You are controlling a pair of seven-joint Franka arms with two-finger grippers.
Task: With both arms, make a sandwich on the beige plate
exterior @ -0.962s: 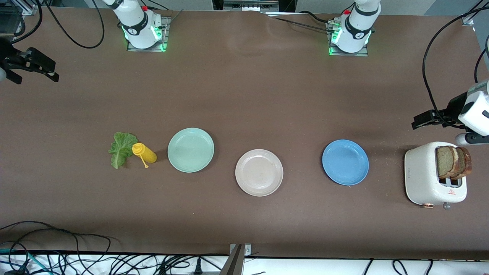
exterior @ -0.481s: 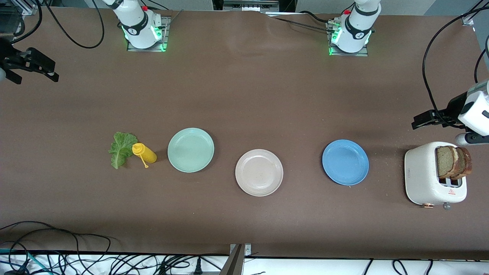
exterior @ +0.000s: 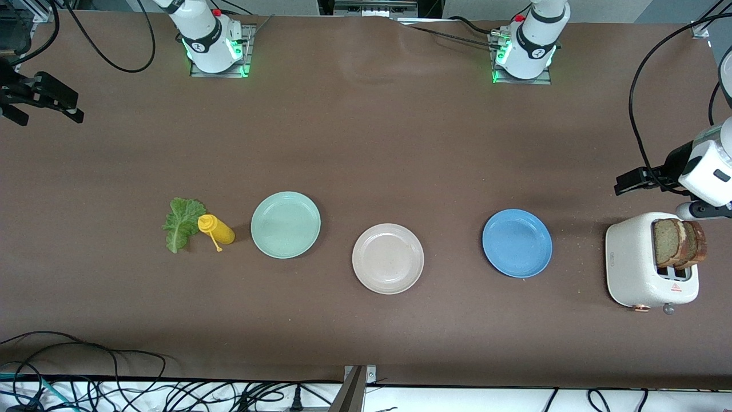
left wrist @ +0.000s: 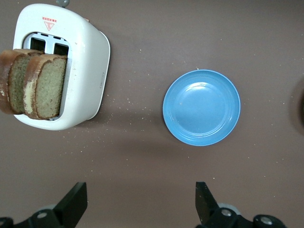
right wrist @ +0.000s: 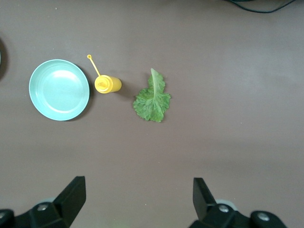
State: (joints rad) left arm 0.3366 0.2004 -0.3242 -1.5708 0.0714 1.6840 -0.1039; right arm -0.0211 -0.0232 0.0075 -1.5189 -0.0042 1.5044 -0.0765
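Standing in the toaster (exterior: 640,269), bread (exterior: 677,243) looks light, crumbly: grip by the crust; lettuce (exterior: 182,222) limp. Left gripper (left wrist: 140,209) and right gripper (right wrist: 137,204) hover with jaws wide, empty.

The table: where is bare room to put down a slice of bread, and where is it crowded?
Bare patches: between the beige plate and the blue plate, and the wide strip between the plates and the arm bases. Crowded: the lettuce, yellow bottle and green plate sit close together.

The round beige plate (exterior: 388,258) lies bare; two brown bread slices (exterior: 678,242) stand upright in the toaster (exterior: 635,263); the lettuce leaf (exterior: 181,224) lies flat.
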